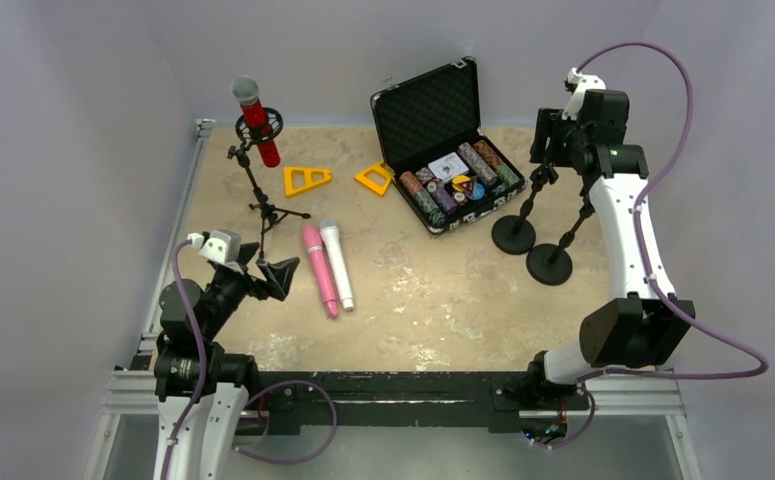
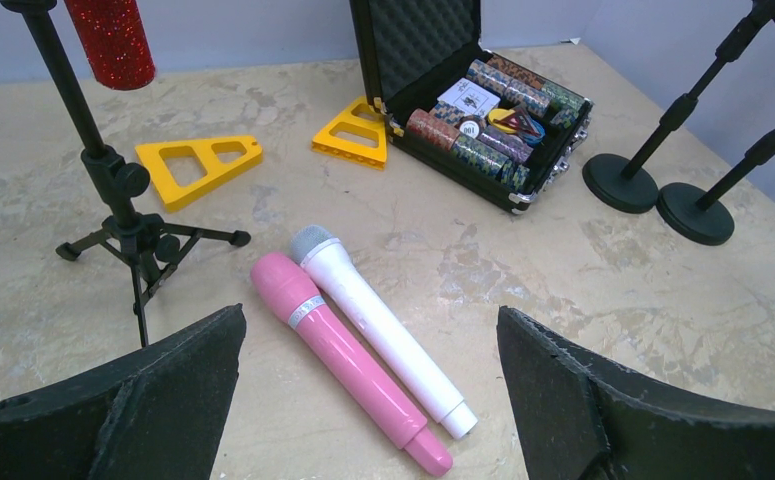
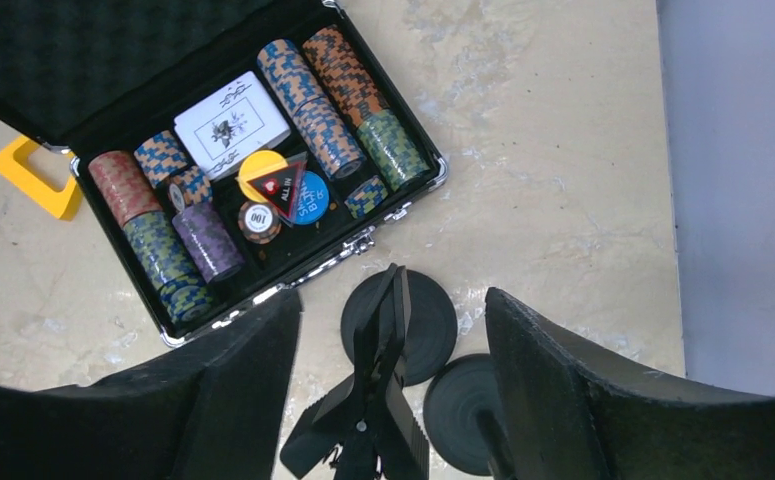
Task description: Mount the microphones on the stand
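Though seemingly light and stiff, treat the pink microphone (image 2: 343, 350) and white microphone (image 2: 383, 335), lying touching at near left before the wide-open left claw (image 2: 370, 320), as slick, pinching mid-barrel; note the right claw (image 3: 393, 300), jaws apart and empty, above the far-right stands (image 1: 513, 235).

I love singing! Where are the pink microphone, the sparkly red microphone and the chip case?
pink microphone (image 2: 348, 367), left wrist view, middle of its body.
sparkly red microphone (image 1: 254, 112), top view, red body below the head.
chip case (image 3: 93, 60), right wrist view, foam-lined lid.
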Tool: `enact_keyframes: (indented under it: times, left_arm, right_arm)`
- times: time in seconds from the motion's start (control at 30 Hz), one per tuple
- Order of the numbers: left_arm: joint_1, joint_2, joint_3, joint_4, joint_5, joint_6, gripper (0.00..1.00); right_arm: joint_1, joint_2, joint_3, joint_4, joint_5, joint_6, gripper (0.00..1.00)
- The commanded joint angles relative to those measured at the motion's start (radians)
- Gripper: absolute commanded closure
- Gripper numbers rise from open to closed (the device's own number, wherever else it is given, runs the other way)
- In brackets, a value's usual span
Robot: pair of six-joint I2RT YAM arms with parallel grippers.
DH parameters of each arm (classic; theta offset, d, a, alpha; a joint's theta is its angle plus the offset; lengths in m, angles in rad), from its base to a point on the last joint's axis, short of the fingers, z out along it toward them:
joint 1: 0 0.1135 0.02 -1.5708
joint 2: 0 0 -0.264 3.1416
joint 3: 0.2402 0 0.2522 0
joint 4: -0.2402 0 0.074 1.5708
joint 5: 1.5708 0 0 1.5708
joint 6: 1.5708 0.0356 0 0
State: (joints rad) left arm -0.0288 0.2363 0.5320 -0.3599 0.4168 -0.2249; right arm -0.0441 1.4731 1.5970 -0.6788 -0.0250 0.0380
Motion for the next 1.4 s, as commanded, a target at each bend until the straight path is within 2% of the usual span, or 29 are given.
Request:
enact_keyframes:
  times: [0.0, 0.43, 0.8, 0.93, 1.13, 1.37]
  left_arm:
    - [-0.005, 0.006, 0.006, 0.036, 0.013, -0.001, 0.01]
    - [-0.006, 0.007, 0.009, 0.032, 0.009, 0.002, 0.01]
    - [-0.005, 0.008, 0.014, 0.023, 0.002, 0.004, 0.01]
    - [-0.005, 0.013, 0.018, 0.016, 0.000, 0.006, 0.01]
    - [-0.005, 0.017, 0.020, 0.015, 0.000, 0.006, 0.01]
    - [-0.005, 0.025, 0.020, 0.019, 0.016, 0.006, 0.01]
  right_arm:
    - [0.004, 0.003, 0.033, 0.053, 0.038, -0.020, 0.33]
    - [0.013, 0.021, 0.016, 0.041, -0.012, -0.030, 0.59]
    - [0.036, -0.100, -0.023, 0.013, -0.102, -0.130, 0.93]
    - [0.068, -0.178, -0.055, -0.001, -0.190, -0.173, 0.97]
    - [0.126, -0.263, -0.083, -0.066, -0.381, -0.281, 0.98]
    - [0.316, -0.250, -0.055, -0.206, -0.561, -0.529, 1.00]
